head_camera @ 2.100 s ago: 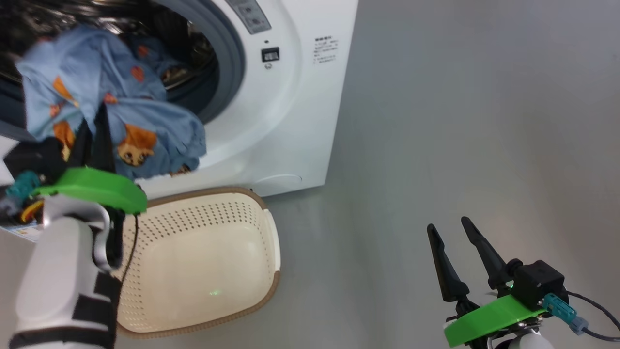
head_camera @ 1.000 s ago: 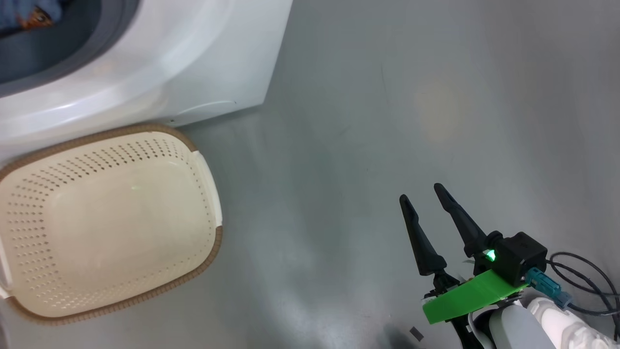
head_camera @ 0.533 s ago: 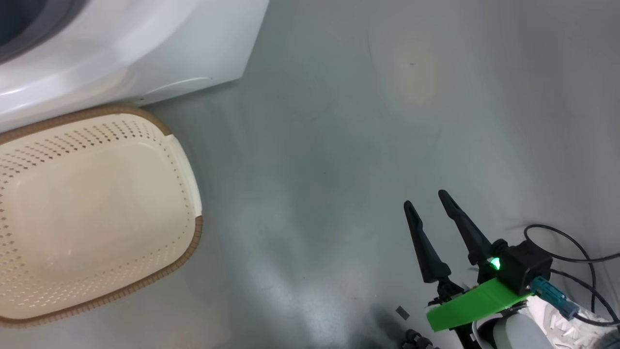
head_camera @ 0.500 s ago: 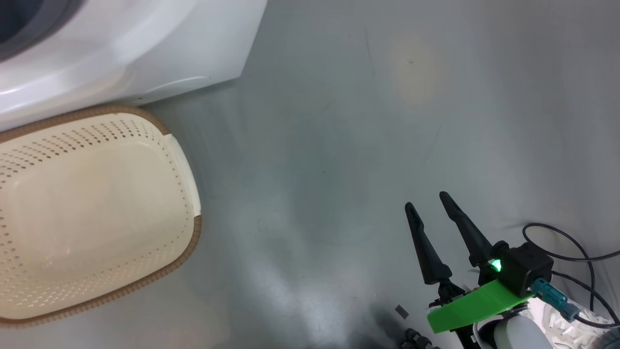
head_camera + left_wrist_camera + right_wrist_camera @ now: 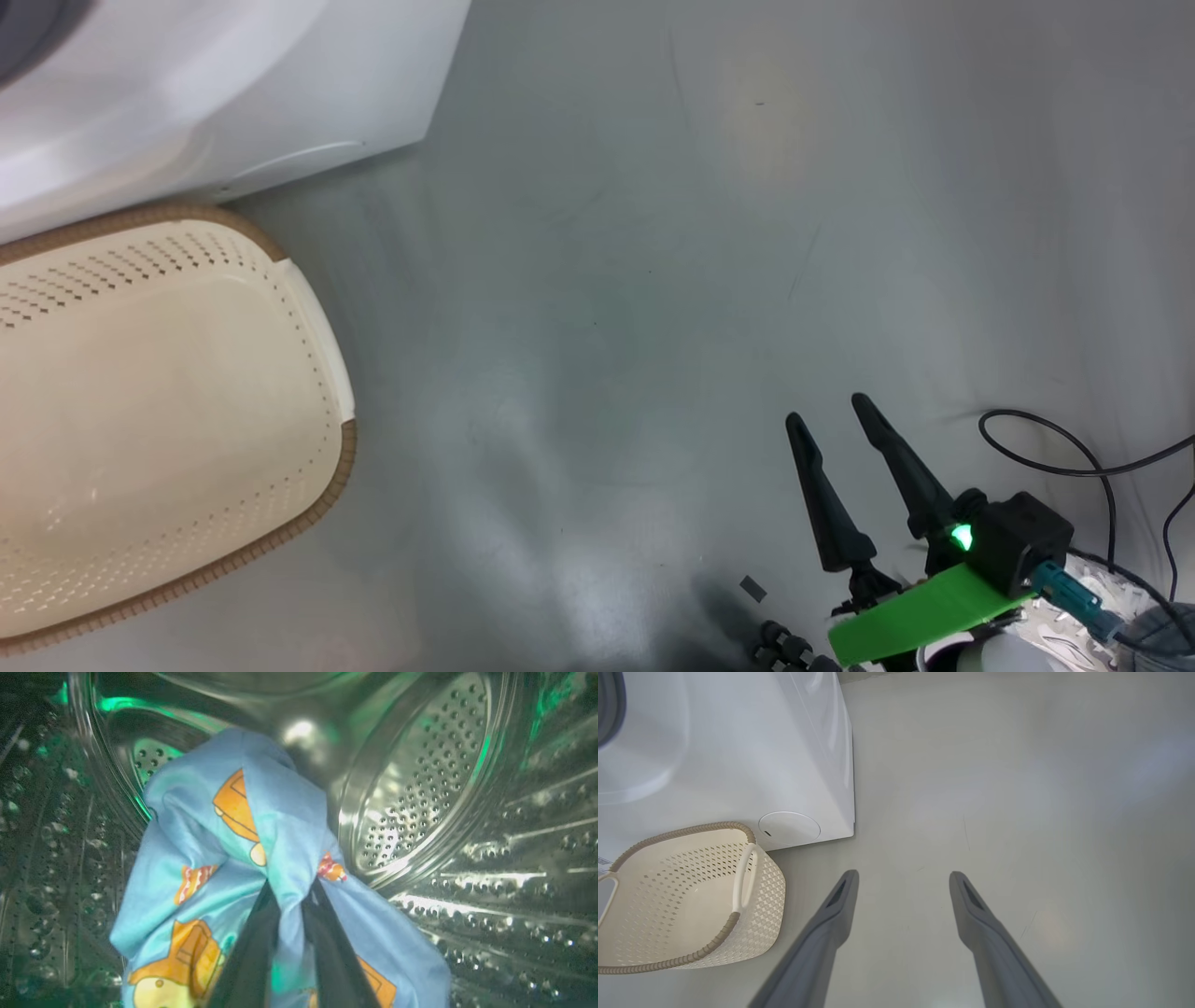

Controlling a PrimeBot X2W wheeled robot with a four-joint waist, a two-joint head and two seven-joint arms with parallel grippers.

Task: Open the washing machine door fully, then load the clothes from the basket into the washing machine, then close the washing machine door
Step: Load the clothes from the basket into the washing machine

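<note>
lt blue clothes [image 5: 285, 812] w/ orange cartoon print, cream basket [image 5: 342, 461] w/ brown rim, white washing machine [image 5: 233, 93]

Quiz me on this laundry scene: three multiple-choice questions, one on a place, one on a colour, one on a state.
1. Where are the blue clothes?
A) hanging on a line
B) inside the washing machine's drum
C) on a shelf
2. What colour is the rim of the basket?
A) brown
B) green
C) black
3. How is the right gripper?
A) shut tight
B) clamped on cloth
C) open, holding nothing
Answers: 1 B, holed steel wall surrounds the cloth; 2 A, a brown woven band edges the cream sides; 3 C, bare floor shows between its two fingers.
</note>
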